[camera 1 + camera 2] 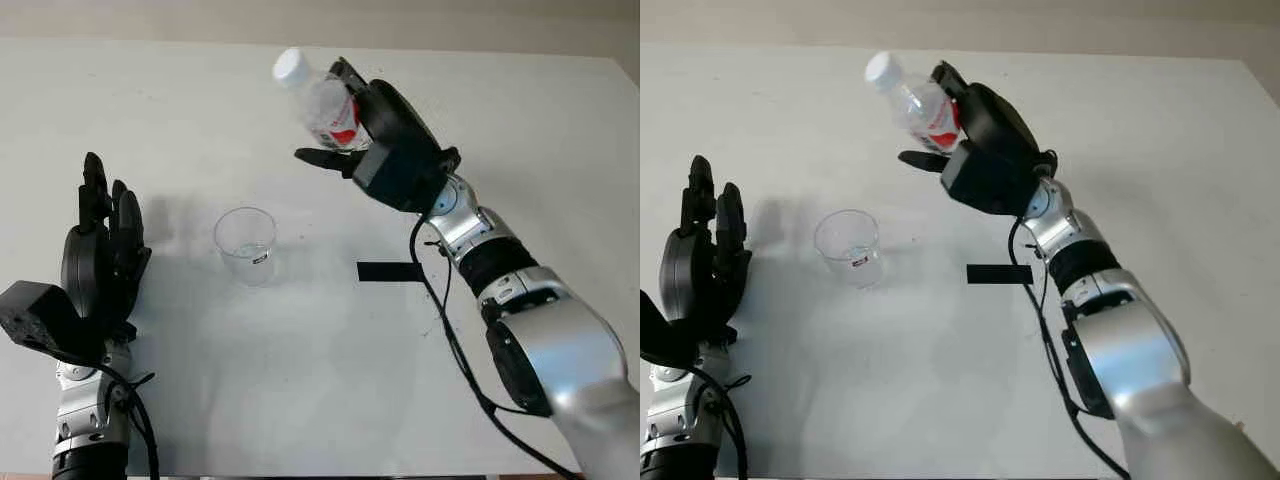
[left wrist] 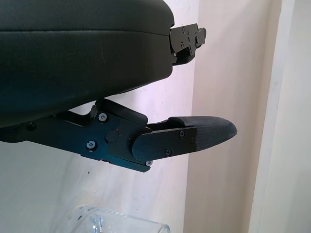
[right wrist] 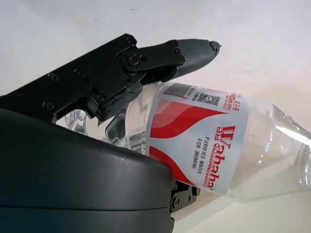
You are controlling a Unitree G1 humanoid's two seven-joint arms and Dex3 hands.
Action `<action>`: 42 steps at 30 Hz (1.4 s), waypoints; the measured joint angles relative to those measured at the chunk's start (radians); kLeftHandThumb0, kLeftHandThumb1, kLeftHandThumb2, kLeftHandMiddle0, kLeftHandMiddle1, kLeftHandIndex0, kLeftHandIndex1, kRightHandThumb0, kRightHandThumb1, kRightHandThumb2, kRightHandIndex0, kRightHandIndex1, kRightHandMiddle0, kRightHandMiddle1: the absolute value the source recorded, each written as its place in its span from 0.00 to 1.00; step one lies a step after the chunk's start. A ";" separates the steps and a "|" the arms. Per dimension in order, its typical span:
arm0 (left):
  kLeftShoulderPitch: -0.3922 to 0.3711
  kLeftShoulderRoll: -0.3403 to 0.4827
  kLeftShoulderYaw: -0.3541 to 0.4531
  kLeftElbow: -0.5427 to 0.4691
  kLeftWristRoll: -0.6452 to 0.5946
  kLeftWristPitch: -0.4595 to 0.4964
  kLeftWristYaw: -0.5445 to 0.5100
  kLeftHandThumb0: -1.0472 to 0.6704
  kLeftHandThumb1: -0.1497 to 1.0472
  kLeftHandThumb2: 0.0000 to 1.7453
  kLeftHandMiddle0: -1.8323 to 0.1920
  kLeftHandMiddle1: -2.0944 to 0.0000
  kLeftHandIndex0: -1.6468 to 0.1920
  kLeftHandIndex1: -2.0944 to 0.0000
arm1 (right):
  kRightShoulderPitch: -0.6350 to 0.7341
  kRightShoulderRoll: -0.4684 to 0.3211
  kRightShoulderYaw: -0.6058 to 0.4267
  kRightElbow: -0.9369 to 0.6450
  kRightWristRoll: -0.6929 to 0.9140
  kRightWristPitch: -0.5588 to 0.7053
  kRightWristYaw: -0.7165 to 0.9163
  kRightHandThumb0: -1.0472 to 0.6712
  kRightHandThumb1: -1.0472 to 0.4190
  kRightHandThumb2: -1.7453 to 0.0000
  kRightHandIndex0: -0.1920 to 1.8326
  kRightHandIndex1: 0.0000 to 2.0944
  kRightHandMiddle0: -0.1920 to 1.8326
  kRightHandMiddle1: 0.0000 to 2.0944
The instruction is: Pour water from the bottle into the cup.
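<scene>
A clear plastic bottle (image 1: 318, 98) with a white cap and a red-and-white label is held in the air, tilted with its cap toward the upper left. My right hand (image 1: 385, 140) is shut on it, fingers wrapped round the labelled body (image 3: 204, 145). The bottle is above and to the right of the cup, apart from it. The clear plastic cup (image 1: 246, 244) stands upright on the white table (image 1: 300, 380), left of centre. My left hand (image 1: 100, 250) is open at the left, beside the cup and a little apart from it; the cup's rim (image 2: 116, 221) shows near it.
A short strip of black tape (image 1: 390, 271) lies on the table to the right of the cup, under my right forearm. A black cable (image 1: 450, 340) hangs along the right arm. The table's far edge meets a pale wall.
</scene>
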 measured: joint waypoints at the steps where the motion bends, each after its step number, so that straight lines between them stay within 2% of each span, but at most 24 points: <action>1: 0.000 0.000 0.000 0.000 0.000 -0.002 -0.001 0.22 1.00 0.30 0.96 0.97 0.97 0.97 | -0.004 -0.002 0.015 0.003 -0.021 -0.007 -0.021 0.40 0.00 0.80 0.59 1.00 0.43 1.00; 10: -0.001 0.000 0.000 0.001 0.000 -0.007 -0.002 0.21 1.00 0.30 0.97 0.97 0.97 0.97 | -0.052 -0.026 0.164 0.018 -0.210 -0.043 -0.271 0.37 0.00 0.83 0.56 1.00 0.44 1.00; 18: -0.002 0.000 -0.001 0.006 0.000 -0.012 -0.004 0.22 1.00 0.30 0.96 0.97 0.96 0.97 | -0.072 -0.057 0.259 0.038 -0.319 -0.051 -0.432 0.36 0.00 0.83 0.60 1.00 0.47 1.00; 28: -0.002 0.000 -0.003 0.007 0.000 -0.015 -0.004 0.22 1.00 0.30 0.97 0.98 0.97 0.97 | -0.101 -0.083 0.369 0.074 -0.440 -0.056 -0.646 0.35 0.00 0.83 0.61 1.00 0.47 1.00; 42: -0.002 -0.004 -0.004 0.006 0.000 -0.016 0.004 0.22 1.00 0.30 0.96 0.97 0.96 0.97 | -0.132 -0.095 0.445 0.092 -0.497 -0.065 -0.745 0.35 0.00 0.84 0.63 1.00 0.49 1.00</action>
